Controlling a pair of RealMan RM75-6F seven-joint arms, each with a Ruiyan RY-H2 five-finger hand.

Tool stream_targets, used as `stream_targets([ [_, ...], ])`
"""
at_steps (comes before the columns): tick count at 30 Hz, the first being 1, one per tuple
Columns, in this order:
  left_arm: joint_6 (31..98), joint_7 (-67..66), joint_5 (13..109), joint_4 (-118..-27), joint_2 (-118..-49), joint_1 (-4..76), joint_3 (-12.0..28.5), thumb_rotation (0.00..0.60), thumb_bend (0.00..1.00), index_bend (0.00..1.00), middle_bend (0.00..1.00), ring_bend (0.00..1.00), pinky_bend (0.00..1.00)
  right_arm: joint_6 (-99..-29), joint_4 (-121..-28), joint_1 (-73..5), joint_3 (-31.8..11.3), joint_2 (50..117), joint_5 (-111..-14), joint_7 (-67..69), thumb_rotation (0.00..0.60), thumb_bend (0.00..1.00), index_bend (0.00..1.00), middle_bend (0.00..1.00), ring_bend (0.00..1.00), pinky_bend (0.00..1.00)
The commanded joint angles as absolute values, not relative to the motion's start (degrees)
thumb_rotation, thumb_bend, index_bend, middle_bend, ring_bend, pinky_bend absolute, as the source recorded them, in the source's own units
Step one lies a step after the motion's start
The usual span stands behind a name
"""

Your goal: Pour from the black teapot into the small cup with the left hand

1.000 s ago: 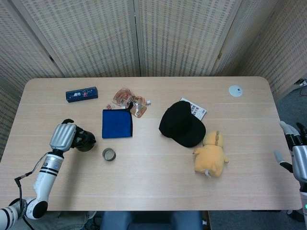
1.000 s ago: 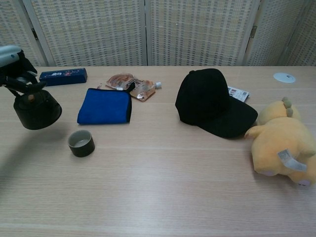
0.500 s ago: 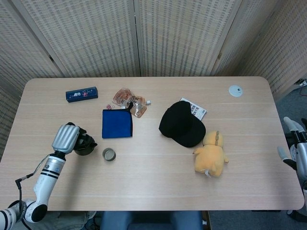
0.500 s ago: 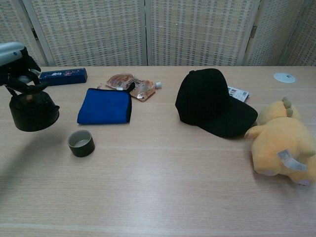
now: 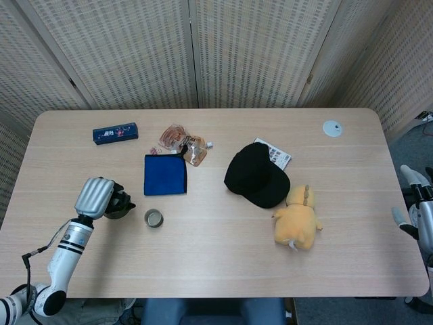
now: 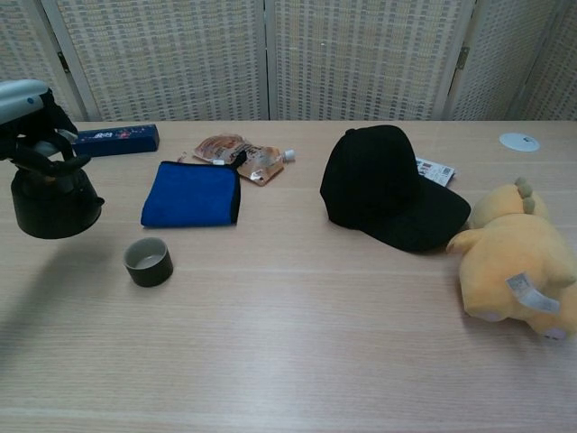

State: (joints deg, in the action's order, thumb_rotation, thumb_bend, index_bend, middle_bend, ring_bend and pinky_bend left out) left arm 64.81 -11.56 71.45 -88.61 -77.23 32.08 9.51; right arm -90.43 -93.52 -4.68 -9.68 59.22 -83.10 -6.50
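Left of the small cup [image 6: 149, 262], the left hand [image 5: 95, 196] grips the black teapot [image 6: 52, 200] by its top handle, fingers curled around it; the pot hangs roughly upright above the table [image 5: 223, 254], apart from the cup; the blue cloth [image 6: 191, 193] lies just behind the cup; the black cap [image 6: 383, 185] and yellow plush toy [image 6: 516, 262] lie well to the cup's right; the right hand [image 5: 419, 213] is off the table's far right edge, its fingers apart, holding nothing.
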Motion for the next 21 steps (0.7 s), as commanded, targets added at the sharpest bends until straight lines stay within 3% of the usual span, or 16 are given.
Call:
stream_targets([
  [1, 64.87, -11.97, 71.6, -89.01, -77.14, 32.14, 9.45, 0.542, 0.4, 0.92, 1.0, 0.93, 0.57, -90.68, -93.73, -4.66, -9.97, 59.03, -82.87, -6.6, 0.6, 0.27, 0.14, 0.21, 0.08, 0.07],
  [21, 65.08, -15.76, 72.38, -91.48, -78.23, 32.79, 8.7, 0.555, 0.4, 0.92, 1.0, 0.93, 0.57, -90.79, -94.29, -4.32, -9.91, 58.51, -82.34, -6.45, 0.6, 0.27, 0.14, 0.21, 0.08, 0.07],
])
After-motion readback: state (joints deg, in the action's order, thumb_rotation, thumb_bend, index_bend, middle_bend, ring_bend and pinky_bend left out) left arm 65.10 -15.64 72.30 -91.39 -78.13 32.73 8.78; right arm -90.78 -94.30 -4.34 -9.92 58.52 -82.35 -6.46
